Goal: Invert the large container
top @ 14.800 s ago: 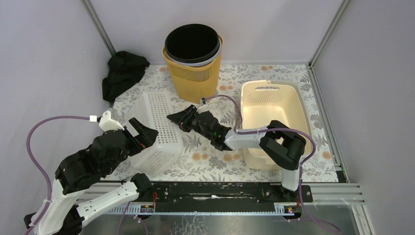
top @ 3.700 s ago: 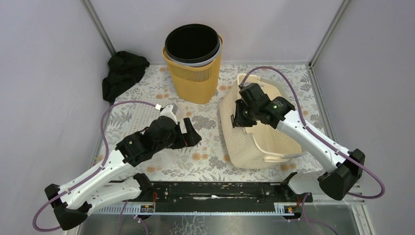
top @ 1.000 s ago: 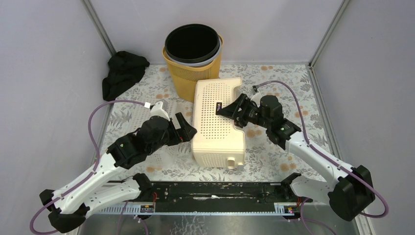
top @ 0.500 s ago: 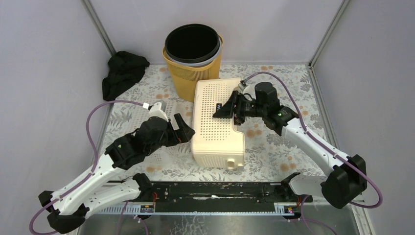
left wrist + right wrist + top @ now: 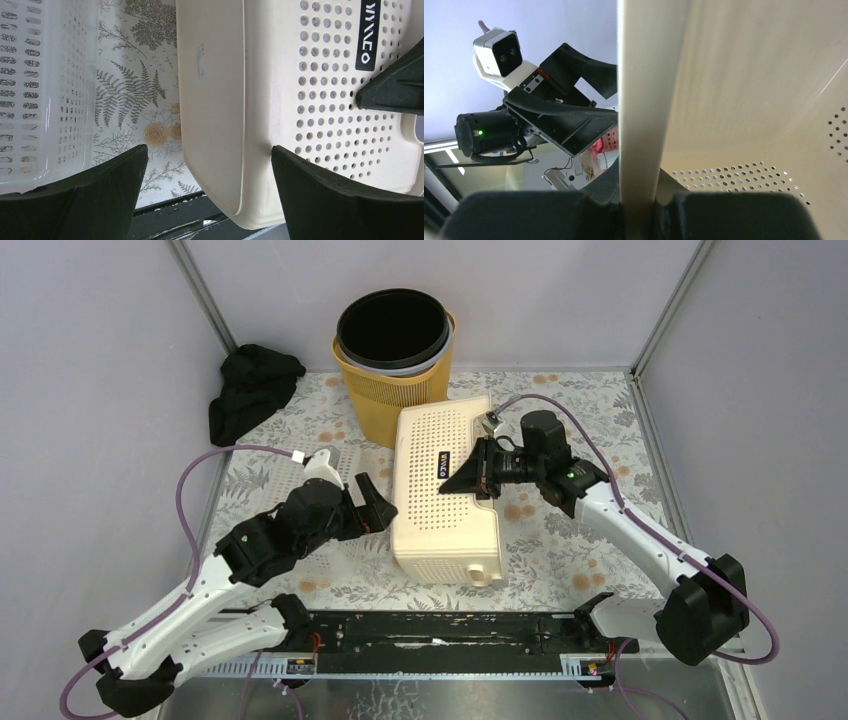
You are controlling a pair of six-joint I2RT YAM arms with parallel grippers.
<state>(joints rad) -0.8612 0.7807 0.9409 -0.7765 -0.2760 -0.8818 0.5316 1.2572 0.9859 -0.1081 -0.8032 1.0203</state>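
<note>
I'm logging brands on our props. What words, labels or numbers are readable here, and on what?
Black label, white letters, on the upturned side wall of the cream perforated plastic basket: one short word, sideways, too blurred to quote.
Faint small mark on the basket's base: too small to read.
No other text shows.

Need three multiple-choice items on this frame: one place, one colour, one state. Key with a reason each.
1. Where does the black cloth lie? A) front right B) back left C) centre
2. What colour is the bin holding the black bucket? A) blue B) red C) yellow
3. How does the cream basket stand? A) upside down B) upright, opening up C) on its side
1 B: it lies far left at the back. 2 C: a yellow perforated wall shows below the bucket. 3 C: its perforated side wall faces up.
</note>
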